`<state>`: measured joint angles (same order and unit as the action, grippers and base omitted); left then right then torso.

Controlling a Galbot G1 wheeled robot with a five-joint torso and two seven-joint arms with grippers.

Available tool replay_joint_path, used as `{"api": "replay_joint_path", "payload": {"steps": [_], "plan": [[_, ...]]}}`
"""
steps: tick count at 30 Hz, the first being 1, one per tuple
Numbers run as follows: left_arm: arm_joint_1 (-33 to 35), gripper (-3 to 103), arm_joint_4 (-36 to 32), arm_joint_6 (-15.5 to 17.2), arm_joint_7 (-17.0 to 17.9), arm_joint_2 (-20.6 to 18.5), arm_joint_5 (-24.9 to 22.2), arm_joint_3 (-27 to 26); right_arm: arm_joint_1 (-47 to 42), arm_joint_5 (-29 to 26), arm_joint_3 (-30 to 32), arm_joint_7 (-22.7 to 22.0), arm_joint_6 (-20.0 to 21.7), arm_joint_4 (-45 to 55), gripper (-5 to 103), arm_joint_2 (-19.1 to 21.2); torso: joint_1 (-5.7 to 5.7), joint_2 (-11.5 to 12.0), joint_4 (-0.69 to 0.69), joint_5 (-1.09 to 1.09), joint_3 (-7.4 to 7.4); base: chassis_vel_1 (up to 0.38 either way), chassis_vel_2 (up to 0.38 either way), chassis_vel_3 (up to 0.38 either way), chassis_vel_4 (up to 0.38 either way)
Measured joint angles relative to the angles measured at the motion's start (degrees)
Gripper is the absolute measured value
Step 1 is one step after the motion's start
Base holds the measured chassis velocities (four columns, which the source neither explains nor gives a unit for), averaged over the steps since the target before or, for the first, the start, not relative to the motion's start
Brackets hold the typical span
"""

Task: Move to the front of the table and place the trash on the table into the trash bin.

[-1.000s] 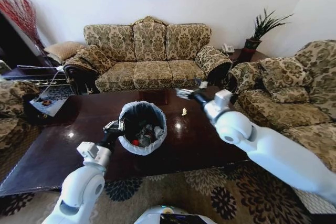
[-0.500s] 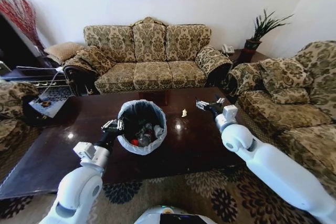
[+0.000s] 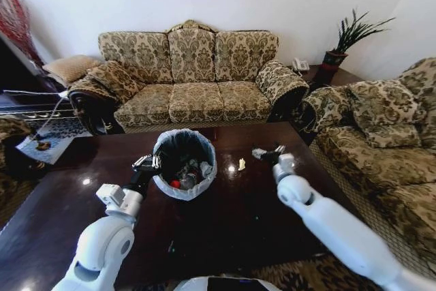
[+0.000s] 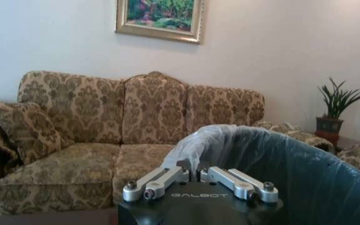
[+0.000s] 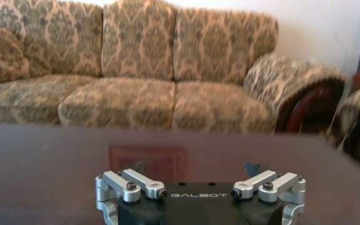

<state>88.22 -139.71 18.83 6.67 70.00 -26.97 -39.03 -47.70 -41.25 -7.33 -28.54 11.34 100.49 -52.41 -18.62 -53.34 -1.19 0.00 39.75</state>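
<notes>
The trash bin [image 3: 167, 189] stands on the dark table [image 3: 225, 223], its whitish liner folded over the rim. Several pieces of trash [image 3: 189, 174] lie inside it, one with red on it. My left gripper [image 3: 146, 163] is shut on the bin's left rim; the left wrist view shows its closed linkages at the liner [image 4: 192, 145]. One small pale scrap of trash [image 3: 241, 164] lies on the table just right of the bin. My right gripper [image 3: 264, 153] hovers low, open and holding nothing, a little right of that scrap. The right wrist view shows the table's inlaid square [image 5: 146, 161] beyond it.
A patterned three-seat sofa [image 3: 194, 86] stands behind the table and an armchair [image 3: 381, 134] on the right. A potted plant [image 3: 344, 42] sits on a corner stand. A dark side unit with papers [image 3: 34, 144] is at the left.
The whole view has shifted, so the camera moved closer to the table. My right gripper has drawn back and come down toward the tabletop near the scrap. The left gripper stays on the bin rim.
</notes>
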Motion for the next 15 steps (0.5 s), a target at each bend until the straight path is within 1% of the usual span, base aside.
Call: {"api": "replay_joint_path", "payload": {"steps": [2,3,4,5,7,9,12,13,15], "plan": [[-0.20,3,0.36,0.00,-0.05,0.01,0.00,0.10,-0.84,0.86,-0.78,0.37,-0.70,-3.13,100,-3.40,0.13,-0.05,-0.02,-0.03,-0.07,0.000,0.000,0.000,0.000],[-0.25,3,0.43,0.00,-0.06,0.02,0.00,0.12,-0.93,1.24,-1.05,0.49,-0.98,-4.38,100,-4.44,0.15,-0.06,-0.05,-0.01,-0.07,0.063,-0.021,-0.055,0.067],[-0.25,3,0.43,0.00,-0.06,0.02,0.00,0.12,-0.93,1.24,-1.05,0.49,-0.98,-4.38,100,-4.44,0.15,-0.06,-0.05,-0.01,-0.07,0.063,-0.021,-0.055,0.067],[-0.33,3,0.64,-0.01,-0.24,-0.10,-0.03,0.13,-1.01,2.18,-1.33,0.78,-1.84,-6.62,100,-6.12,0.14,-0.06,-0.04,-0.02,-0.06,0.050,-0.048,-0.055,0.015],[-0.50,3,0.96,0.01,-0.50,-0.55,-0.07,0.14,-1.00,3.72,-1.43,1.27,-3.23,-9.83,100,-8.14,0.10,-0.05,-0.02,-0.02,-0.05,0.025,-0.018,-0.057,0.008],[-0.56,3,1.04,0.02,-0.56,-0.78,-0.07,0.10,-0.85,4.27,-1.49,1.54,-3.87,-11.44,100,-8.94,0.08,-0.05,-0.01,-0.02,-0.04,0.000,0.000,0.000,0.000],[-0.52,3,1.09,0.14,-0.69,-0.98,-0.11,0.08,0.69,5.33,-1.56,3.39,-5.94,-16.96,100,-11.30,0.00,-0.02,-0.01,-0.01,-0.01,0.000,0.000,0.000,0.000],[-0.52,3,1.09,0.14,-0.69,-0.98,-0.11,0.08,0.69,5.33,-1.56,3.39,-5.94,-16.96,100,-11.30,0.00,-0.02,-0.01,-0.01,-0.01,0.000,0.000,0.000,0.000],[-0.41,3,1.18,0.15,-0.70,-0.91,-0.11,0.08,1.62,5.42,-1.39,5.13,-6.75,-19.60,100,-12.36,0.01,-0.02,-0.01,-0.01,-0.01,0.000,0.000,0.000,0.000]]}}
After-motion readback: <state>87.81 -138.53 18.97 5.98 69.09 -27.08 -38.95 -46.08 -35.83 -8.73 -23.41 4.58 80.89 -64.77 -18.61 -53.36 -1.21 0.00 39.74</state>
